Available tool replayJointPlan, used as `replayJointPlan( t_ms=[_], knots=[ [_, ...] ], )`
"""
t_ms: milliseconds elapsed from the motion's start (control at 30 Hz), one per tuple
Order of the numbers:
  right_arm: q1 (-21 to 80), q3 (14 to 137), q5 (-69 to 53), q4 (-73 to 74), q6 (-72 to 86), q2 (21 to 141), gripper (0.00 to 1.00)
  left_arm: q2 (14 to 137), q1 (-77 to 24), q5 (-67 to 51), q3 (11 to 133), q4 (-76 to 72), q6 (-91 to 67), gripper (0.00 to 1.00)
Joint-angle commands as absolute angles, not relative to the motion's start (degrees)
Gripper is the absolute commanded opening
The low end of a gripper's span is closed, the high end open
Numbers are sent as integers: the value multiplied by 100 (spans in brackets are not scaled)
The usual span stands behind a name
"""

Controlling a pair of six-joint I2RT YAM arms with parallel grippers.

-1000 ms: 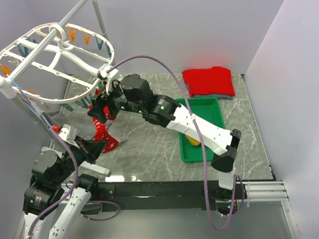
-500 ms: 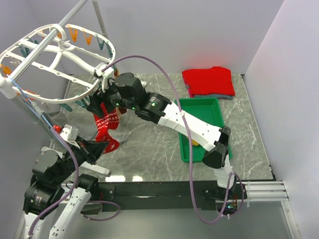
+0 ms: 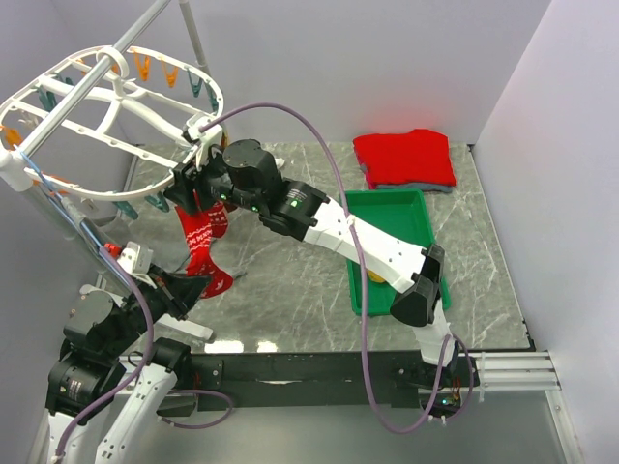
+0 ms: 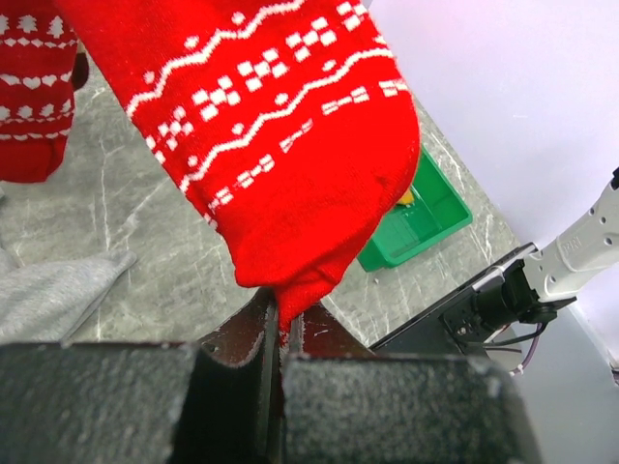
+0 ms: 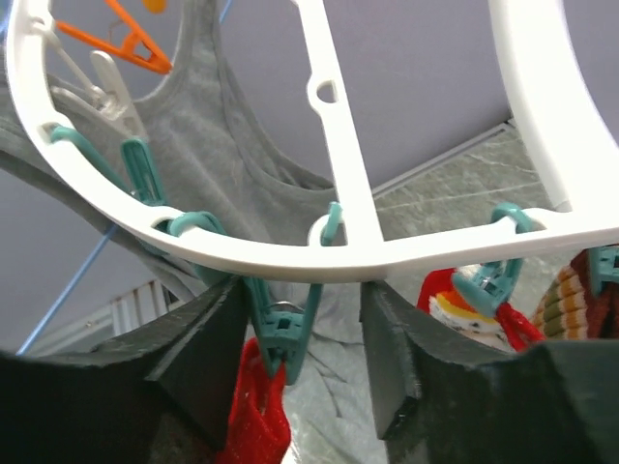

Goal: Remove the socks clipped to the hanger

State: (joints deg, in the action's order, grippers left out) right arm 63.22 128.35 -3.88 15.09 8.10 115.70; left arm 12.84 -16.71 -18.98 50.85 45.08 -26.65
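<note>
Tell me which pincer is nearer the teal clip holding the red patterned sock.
Right. The right pincer brackets the teal clip just under the hanger rim, one finger on each side. The left pincer is lower down, shut on the sock at its bottom end.

Hanger (image 5: 542,97) cropped top and right (R wrist cam); red sock (image 4: 280,145) cuff cut off atop L wrist view.

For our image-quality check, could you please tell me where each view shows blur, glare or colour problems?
Top external: sharp, with glare on the table's front edge, though the folded red garment glows oversaturated, tinting the wall behind. Left wrist: the sock is crisp, the left hand dark and soft. Right wrist: the hanger looks nearly blown out.
</note>
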Motion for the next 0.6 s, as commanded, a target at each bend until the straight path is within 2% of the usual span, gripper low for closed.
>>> replayJointPlan(
  t_ms=[0,33,100,200,233,300,467,500,533,567],
  knots=[
    [6311,13113,-255,1107,896,11724,53,1213,-1679,-2048,5080,4333,-2698,1],
    [6319,13148,-246,1107,905,11742,47,1213,-1679,-2048,5089,4342,-2690,1],
    [6319,13140,-255,1090,905,11760,44,1213,-1679,-2057,5089,4342,-2698,1],
    [6319,13140,-255,1081,923,11769,25,1213,-1679,-2048,5080,4359,-2698,1],
    [6311,13157,-255,1081,940,11760,11,1222,-1679,-2039,5071,4368,-2690,1],
    [6319,13148,-272,1081,967,11742,0,1213,-1679,-2030,5054,4368,-2698,1],
    [6319,13140,-334,1186,1002,11698,0,1230,-1679,-2039,5045,4412,-2725,1],
    [6311,13122,-351,1221,1002,11681,5,1230,-1679,-2030,5054,4403,-2733,1],
    [6311,13061,-352,1274,1019,11655,26,1213,-1679,-2013,5071,4403,-2760,1],
    [6328,13000,-352,1335,1028,11576,35,1213,-1679,-1995,5089,4395,-2751,1]
  ],
)
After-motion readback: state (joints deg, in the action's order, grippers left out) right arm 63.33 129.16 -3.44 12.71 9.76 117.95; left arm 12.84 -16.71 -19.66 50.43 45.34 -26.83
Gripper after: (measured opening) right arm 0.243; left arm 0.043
